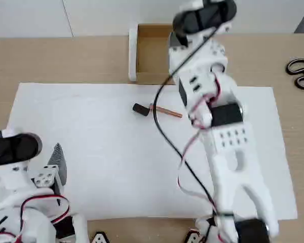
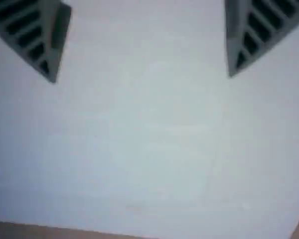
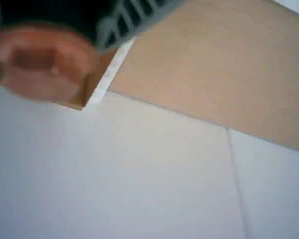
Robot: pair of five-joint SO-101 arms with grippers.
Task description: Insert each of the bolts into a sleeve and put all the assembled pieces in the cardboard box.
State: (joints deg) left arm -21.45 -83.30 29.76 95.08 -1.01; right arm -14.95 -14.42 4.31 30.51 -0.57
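Wooden table (image 1: 66, 55) seen from above, with a white paper sheet (image 1: 91, 152) spread across it. At the near edge, the left gripper (image 2: 139, 40) hangs over bare paper with its jaws spread wide and nothing between them. Mid-sheet, a copper bolt lies end to end with a black sleeve; whether it is inserted is unclear. Beyond the paper, the right gripper (image 3: 77, 32) is clamped on a blurred copper piece (image 3: 40, 62) above the wall of the cardboard box (image 1: 133, 50). Scissors (image 1: 300, 73) lie far right.
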